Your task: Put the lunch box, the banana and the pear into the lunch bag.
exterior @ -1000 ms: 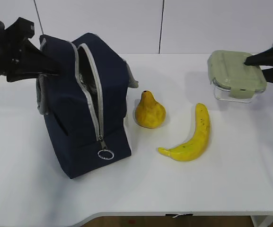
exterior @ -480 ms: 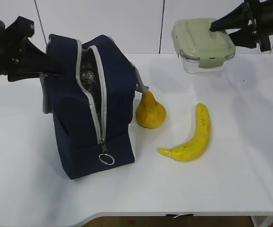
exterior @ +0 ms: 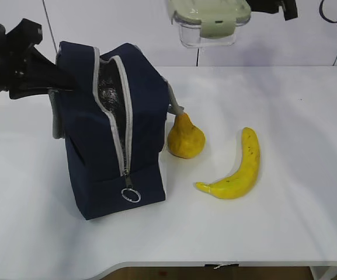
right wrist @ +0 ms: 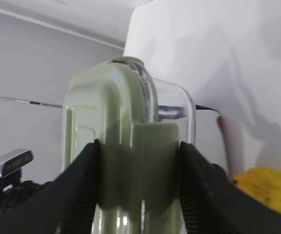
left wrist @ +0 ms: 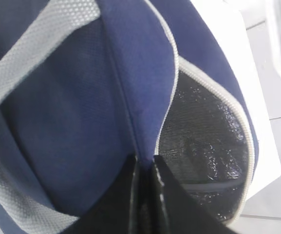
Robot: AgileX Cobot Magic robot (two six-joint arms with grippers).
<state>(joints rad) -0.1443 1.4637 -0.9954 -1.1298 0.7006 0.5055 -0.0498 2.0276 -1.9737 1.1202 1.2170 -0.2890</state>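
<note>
Leftmost, the left end effector (left wrist: 145,168) pinches the lunch bag (exterior: 113,134) rim, mouth agape. Pear (exterior: 185,136) and banana (exterior: 235,169) wait on the counter (exterior: 285,105). Aloft, the right end effector (right wrist: 139,161) clamps the lunch box (exterior: 210,17); next, lower it inside.
</note>
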